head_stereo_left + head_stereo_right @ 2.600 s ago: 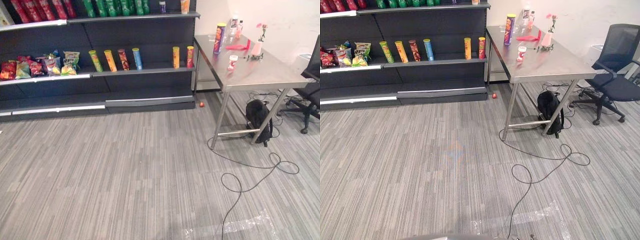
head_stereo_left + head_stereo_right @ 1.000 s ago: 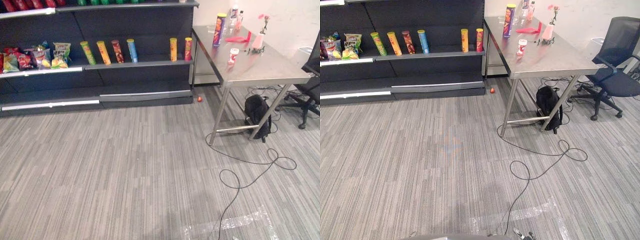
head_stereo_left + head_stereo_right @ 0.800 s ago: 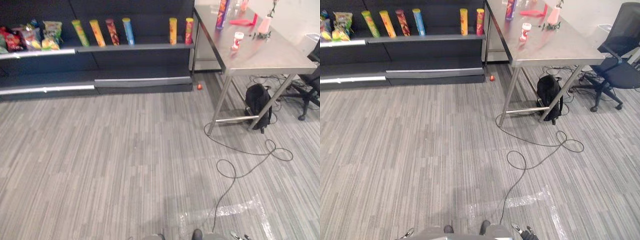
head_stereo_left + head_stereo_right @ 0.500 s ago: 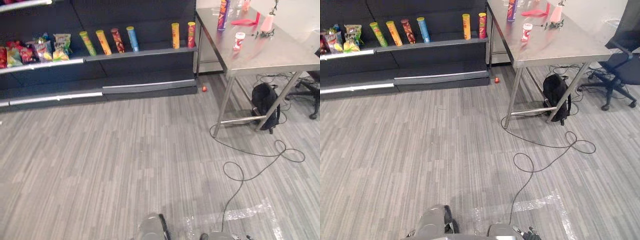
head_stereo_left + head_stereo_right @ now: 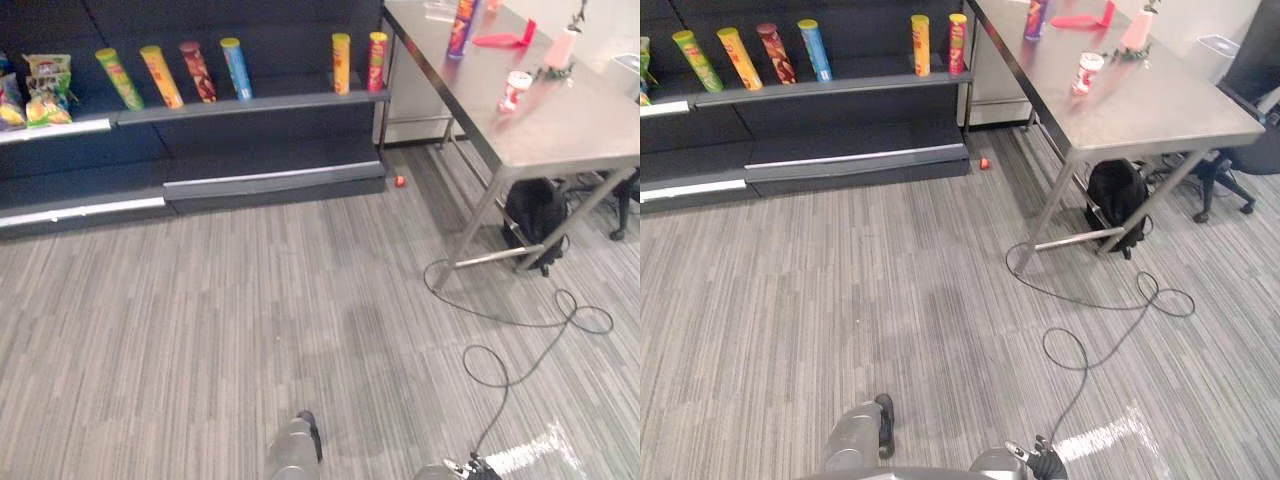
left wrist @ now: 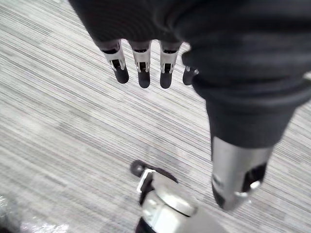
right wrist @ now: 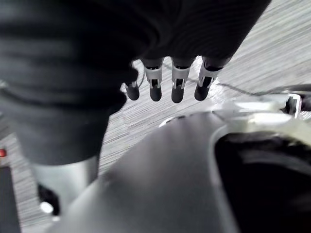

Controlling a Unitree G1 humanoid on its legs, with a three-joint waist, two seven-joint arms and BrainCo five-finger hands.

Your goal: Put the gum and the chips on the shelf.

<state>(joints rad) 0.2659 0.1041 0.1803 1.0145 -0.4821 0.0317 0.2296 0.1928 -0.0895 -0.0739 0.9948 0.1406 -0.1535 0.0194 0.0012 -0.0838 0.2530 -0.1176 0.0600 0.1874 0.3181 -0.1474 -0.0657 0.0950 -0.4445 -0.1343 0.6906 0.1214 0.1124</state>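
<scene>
Left eye view: six cans (image 5: 236,68) on shelf (image 5: 250,103), one gum tub (image 5: 517,90) on table (image 5: 570,130).

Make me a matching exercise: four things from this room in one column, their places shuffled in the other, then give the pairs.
Things
1. backpack
2. small white tub
3. blue can
4. little red thing

Places
A. standing on the shelf
B. under the table
C. on the table top
D. on the floor by the shelf's base

Pairs: 1-B, 2-C, 3-A, 4-D.
</scene>
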